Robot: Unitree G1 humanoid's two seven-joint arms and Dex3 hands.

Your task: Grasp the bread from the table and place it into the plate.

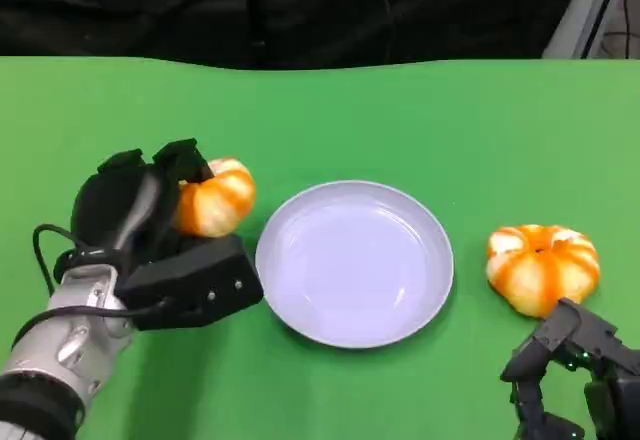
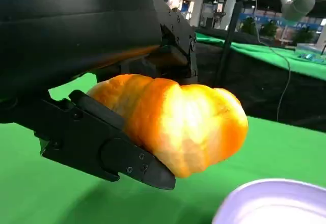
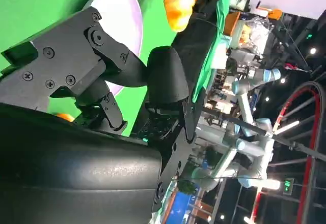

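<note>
Head view, taken from left to right: the left hand (image 1: 150, 235) is seen closed around a bread roll (image 1: 213, 197), an orange-and-cream piece shaped like a small pumpkin, which is gripped between the fingers above it and the black thumb below it. In the left wrist view the same roll (image 2: 175, 123) is shown pressed between the dark shell of the hand and a black finger (image 2: 109, 150) along its underside, apparently held above the green table (image 2: 285, 147). Just beyond the fingertips of that hand, toward the right hand, a pale lavender plate (image 1: 300, 222) is seen lying flat on the table, with nothing in it. On the far side of the plate a second bread roll (image 1: 542, 266) rests on the cloth, just ahead of the right hand (image 1: 575, 365). No object is held by the right hand; its fingers are seen curled downward, close to the second roll, though contact cannot be made out.
</note>
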